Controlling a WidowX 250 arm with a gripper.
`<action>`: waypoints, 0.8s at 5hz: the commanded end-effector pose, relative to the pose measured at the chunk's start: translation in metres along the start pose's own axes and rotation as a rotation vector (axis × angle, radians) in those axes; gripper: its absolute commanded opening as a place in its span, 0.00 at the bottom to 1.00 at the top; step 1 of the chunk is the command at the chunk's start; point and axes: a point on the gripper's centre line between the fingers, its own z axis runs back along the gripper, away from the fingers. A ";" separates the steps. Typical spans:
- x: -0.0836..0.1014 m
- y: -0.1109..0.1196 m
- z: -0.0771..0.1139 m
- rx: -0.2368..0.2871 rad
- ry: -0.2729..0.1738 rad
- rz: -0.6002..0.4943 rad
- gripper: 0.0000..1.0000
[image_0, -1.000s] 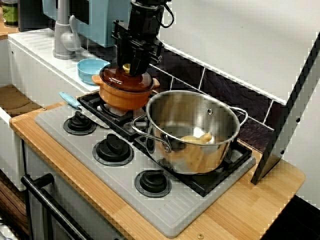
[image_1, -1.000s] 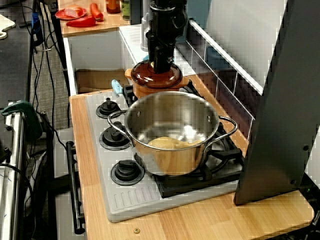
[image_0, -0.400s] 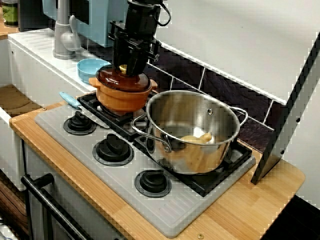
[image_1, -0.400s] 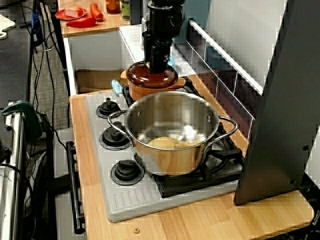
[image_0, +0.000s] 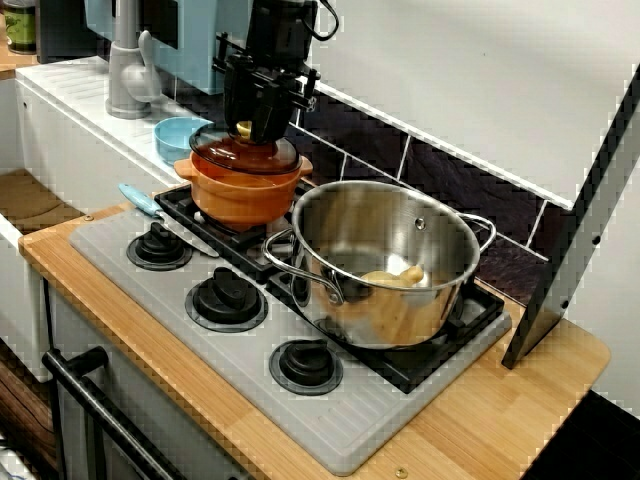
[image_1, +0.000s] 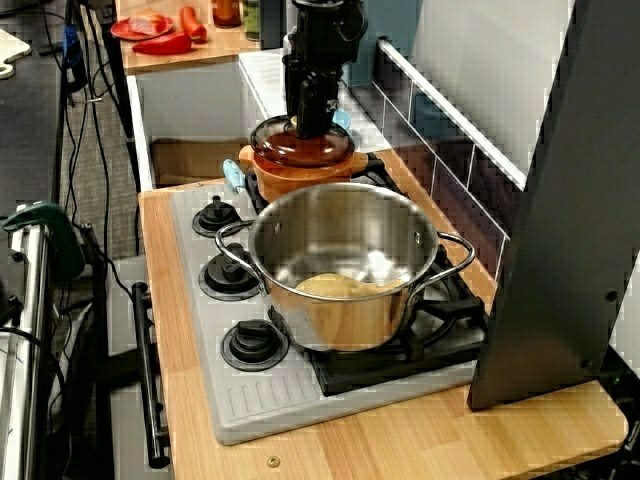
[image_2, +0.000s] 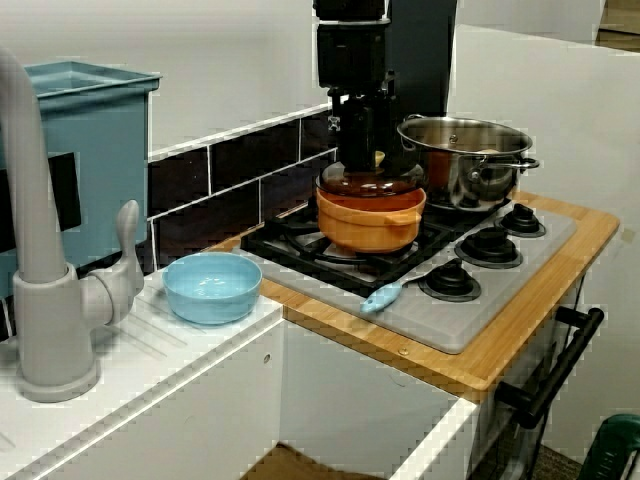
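In the stove-front view my gripper (image_0: 245, 128) reaches straight down and is shut on the pale knob of a brown glass lid (image_0: 243, 154). The lid hangs just above an orange pot (image_0: 243, 193) on the back left burner, with the pot's rim showing under it. The stove-end view shows the same: gripper (image_1: 301, 122), lid (image_1: 300, 146), orange pot (image_1: 297, 176). From the sink side the gripper (image_2: 366, 158) holds the lid (image_2: 372, 183) close over the pot (image_2: 370, 221).
A large steel pot (image_0: 385, 262) with something yellowish inside stands right beside the orange pot. A blue-handled utensil (image_0: 141, 200) lies by the stove knobs (image_0: 226, 298). A blue bowl (image_0: 180, 135) and a grey faucet (image_0: 125, 70) sit left; a dark slanted panel (image_0: 580, 220) stands right.
My gripper has risen and shifted a little left, lifting the lid off the orange pot. The pot has slid slightly left on its burner. The steel pot has not moved.
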 end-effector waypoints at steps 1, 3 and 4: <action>0.001 0.003 0.046 -0.014 -0.122 0.006 0.00; -0.001 0.003 0.055 -0.027 -0.131 0.008 0.00; -0.003 0.002 0.061 -0.036 -0.139 0.006 0.00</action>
